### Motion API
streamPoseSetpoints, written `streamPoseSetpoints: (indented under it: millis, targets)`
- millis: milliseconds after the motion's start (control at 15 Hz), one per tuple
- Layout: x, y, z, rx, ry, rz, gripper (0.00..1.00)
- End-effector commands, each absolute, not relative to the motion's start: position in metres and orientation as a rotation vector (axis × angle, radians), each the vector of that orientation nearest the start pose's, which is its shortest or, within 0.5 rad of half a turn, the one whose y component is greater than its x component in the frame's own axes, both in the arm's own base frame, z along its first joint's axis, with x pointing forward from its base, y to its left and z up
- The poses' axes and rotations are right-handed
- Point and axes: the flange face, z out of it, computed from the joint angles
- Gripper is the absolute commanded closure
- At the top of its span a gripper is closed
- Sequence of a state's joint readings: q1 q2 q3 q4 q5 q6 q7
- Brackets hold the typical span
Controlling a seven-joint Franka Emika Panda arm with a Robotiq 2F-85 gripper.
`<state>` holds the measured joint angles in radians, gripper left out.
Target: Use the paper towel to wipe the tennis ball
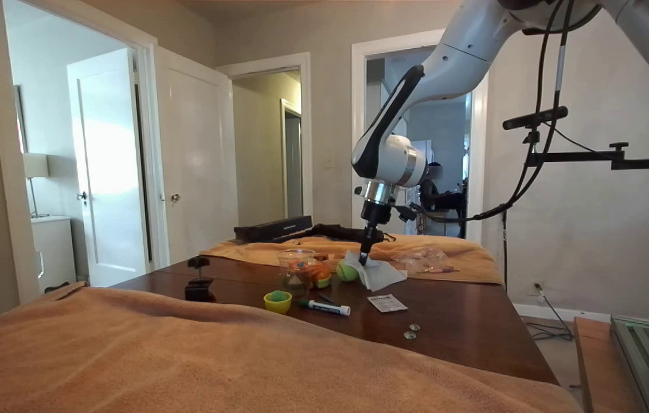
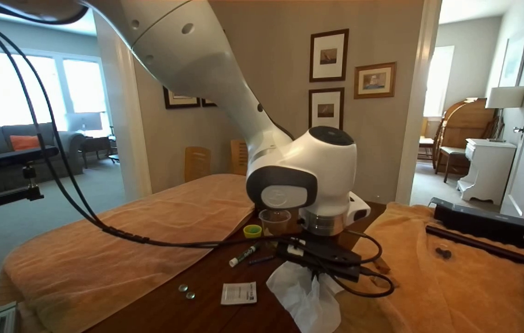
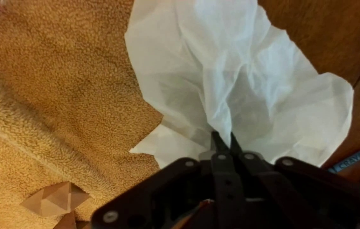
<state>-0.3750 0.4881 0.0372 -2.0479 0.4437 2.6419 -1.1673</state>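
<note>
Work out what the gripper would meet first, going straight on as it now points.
Likely the paper towel pinched in the gripper, which points mostly down; the sheet appears spread beneath it. Whether tabletop or orange cloth follows is hidden.

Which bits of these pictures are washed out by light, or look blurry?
In an exterior view, the window is blown out to white; in an exterior view, the far white door has a bright patch; in the wrist view, the dark fingers look softer than the orange cloth.
</note>
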Motion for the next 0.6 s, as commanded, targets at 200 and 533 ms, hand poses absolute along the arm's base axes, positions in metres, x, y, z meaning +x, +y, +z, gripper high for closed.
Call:
streamPoseSetpoints:
  millis: [200,533]
  targets:
    - [0.55,-0.215,0.18,-2.958,-0.723,-0.252,1.0]
    - [0.536,-0.229,0.161,-3.025,-0.723,-0.121,1.0]
